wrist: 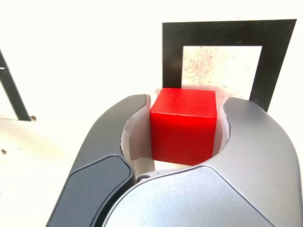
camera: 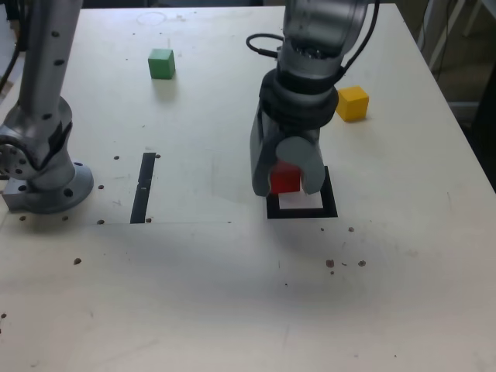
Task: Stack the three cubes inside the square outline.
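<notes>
I've got jaws clamped on red cube [wrist: 183, 125], hovering at square outline [camera: 330, 211] edge; releasing now risks landing on the frame.

Pale tabletop [camera: 232, 294]: wide, matte, speckled with small dark spots and screw holes, spreads under jaws on every side. Narrow straight black strip [camera: 143, 187] flat on tabletop, well apart from jaws toward exterior view's left; also seen in wrist view [wrist: 12, 92]. Faint ring mark [camera: 153, 18] far behind jaws near table's rear edge. Dim floor and furniture legs [camera: 457, 39] beyond table, far from jaws toward exterior view's right.
</notes>
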Controlling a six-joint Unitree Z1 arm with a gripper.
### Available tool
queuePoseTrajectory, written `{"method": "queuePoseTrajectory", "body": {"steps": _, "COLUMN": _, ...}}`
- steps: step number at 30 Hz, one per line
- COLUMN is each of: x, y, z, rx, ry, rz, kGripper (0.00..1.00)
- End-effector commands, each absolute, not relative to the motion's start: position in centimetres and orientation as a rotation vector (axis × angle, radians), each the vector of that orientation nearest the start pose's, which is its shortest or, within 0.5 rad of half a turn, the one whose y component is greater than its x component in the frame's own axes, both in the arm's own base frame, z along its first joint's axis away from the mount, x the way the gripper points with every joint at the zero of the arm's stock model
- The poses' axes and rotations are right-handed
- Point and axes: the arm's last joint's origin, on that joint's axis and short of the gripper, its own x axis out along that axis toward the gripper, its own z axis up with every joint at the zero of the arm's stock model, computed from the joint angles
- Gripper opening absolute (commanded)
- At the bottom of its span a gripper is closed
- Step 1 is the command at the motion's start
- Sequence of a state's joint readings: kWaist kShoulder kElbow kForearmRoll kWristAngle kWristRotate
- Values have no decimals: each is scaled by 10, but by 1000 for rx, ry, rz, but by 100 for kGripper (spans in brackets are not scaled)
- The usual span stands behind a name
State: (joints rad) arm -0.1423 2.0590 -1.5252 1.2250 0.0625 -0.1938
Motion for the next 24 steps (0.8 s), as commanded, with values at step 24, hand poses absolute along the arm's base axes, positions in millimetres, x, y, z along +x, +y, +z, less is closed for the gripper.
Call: {"method": "queuePoseTrajectory", "body": {"steps": 24, "x": 376, "y": -34, "z": 218, "rx": 35, "ry": 1733, "rz": 83, "kGripper": 37}}
